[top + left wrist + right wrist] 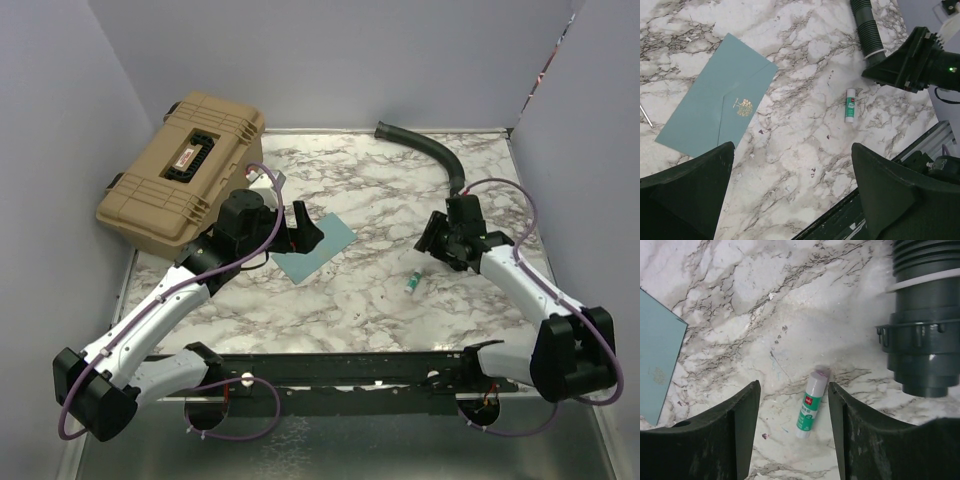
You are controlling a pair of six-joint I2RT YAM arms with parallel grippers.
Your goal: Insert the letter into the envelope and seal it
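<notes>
The teal envelope point(322, 244) lies flat on the marble table, left of centre. In the left wrist view the envelope point(715, 102) shows its pointed flap down, with a gold emblem at the tip. The tan letter is not in view. My left gripper point(303, 232) hovers over the envelope's near left part, open and empty point(792, 165). My right gripper point(434, 241) is open above the table point(794, 395). A green-and-white glue stick point(811, 406) lies on the table between and below its fingers, untouched. An envelope corner point(657, 365) shows at the left edge of the right wrist view.
The glue stick point(411, 283) lies right of the envelope, also in the left wrist view point(850, 105). A tan hard case point(185, 170) stands at the back left. A black ribbed hose point(425, 150) curves along the back right, its end close to my right gripper point(922, 340). A black rail point(330, 370) runs along the near edge.
</notes>
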